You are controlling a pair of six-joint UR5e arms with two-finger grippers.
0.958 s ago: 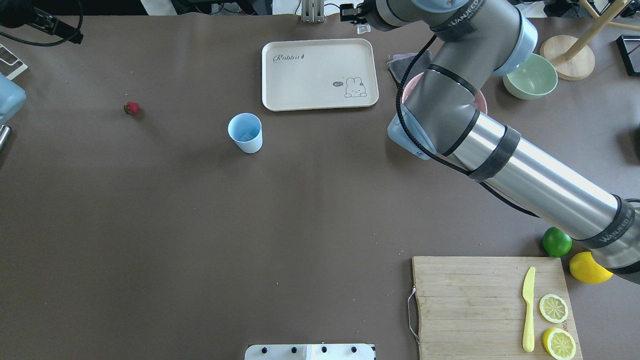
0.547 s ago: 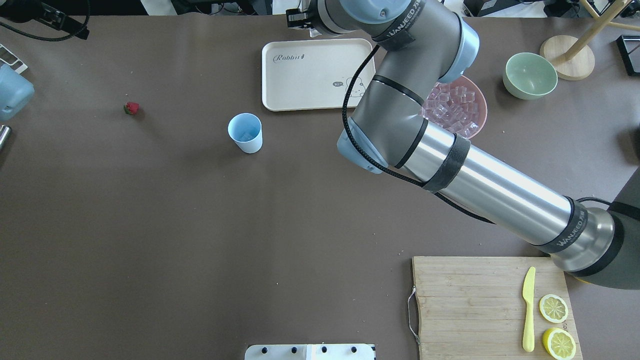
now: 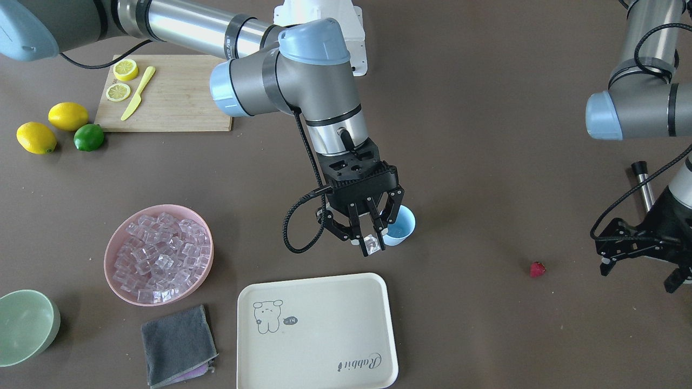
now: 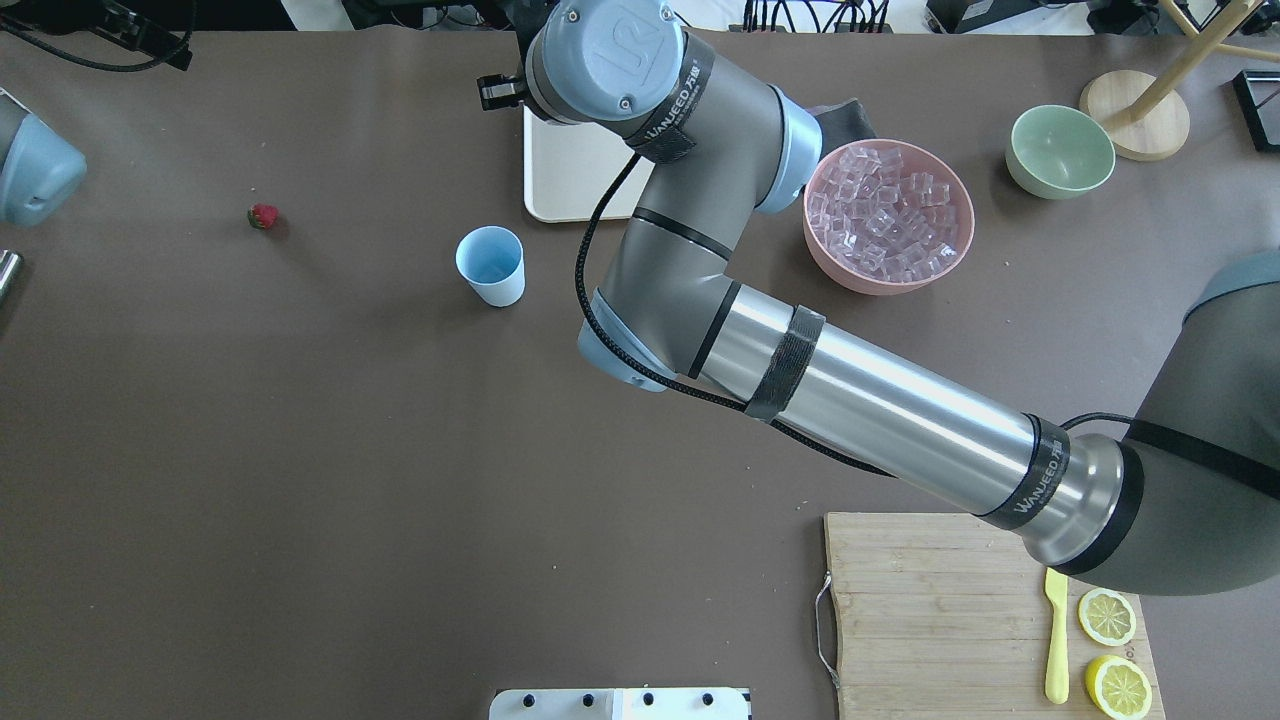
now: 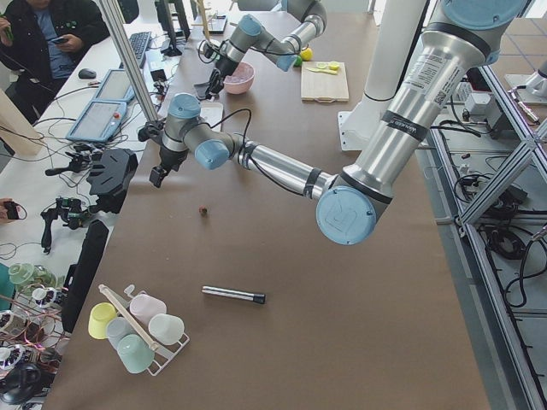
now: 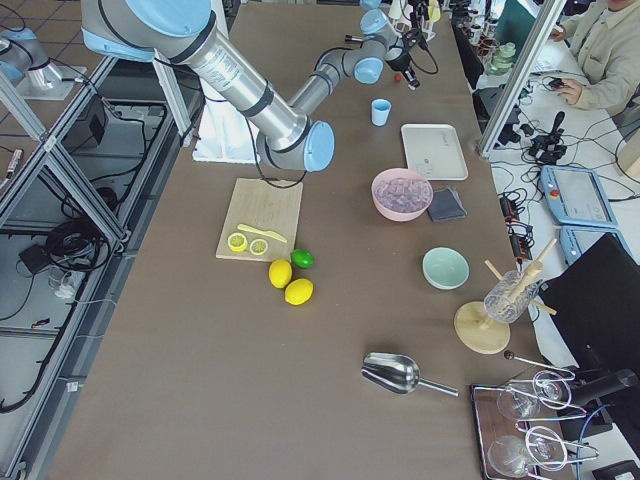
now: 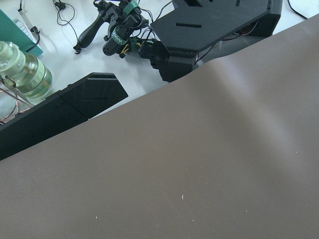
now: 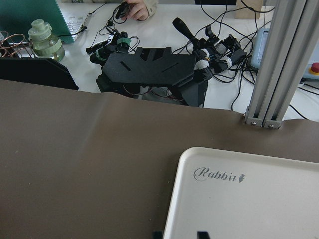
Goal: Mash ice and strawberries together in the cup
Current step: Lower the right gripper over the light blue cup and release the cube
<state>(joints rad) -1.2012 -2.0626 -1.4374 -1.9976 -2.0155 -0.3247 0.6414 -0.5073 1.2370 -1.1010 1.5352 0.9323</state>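
My right gripper (image 3: pixel 368 246) hangs above the table, shut on one clear ice cube (image 3: pixel 371 243). It is beside the pale-blue cup (image 3: pixel 401 228), between the cup and the cream tray (image 3: pixel 324 335). The cup (image 4: pixel 490 265) stands upright and alone on the brown table. More ice (image 4: pixel 885 212) fills the pink bowl (image 4: pixel 940 265) at the right. A small red strawberry (image 4: pixel 263 216) lies on the table at the far left. My left gripper (image 3: pixel 640 275) hovers near the strawberry (image 3: pixel 537 269) with its fingers spread and nothing between them.
A metal rod (image 3: pixel 641 185) lies behind the left arm. A pale green bowl (image 4: pixel 1060 152) and a grey cloth (image 3: pixel 177 346) flank the pink bowl. A wooden board (image 4: pixel 940 600) holds lemon slices and a yellow knife. Lemons and a lime (image 3: pixel 89 137) lie beside it.
My right arm swung left, from over the pink bowl, across the tray, to near the cup. The ice bowl is now uncovered. The left arm shifted slightly at the left edge.
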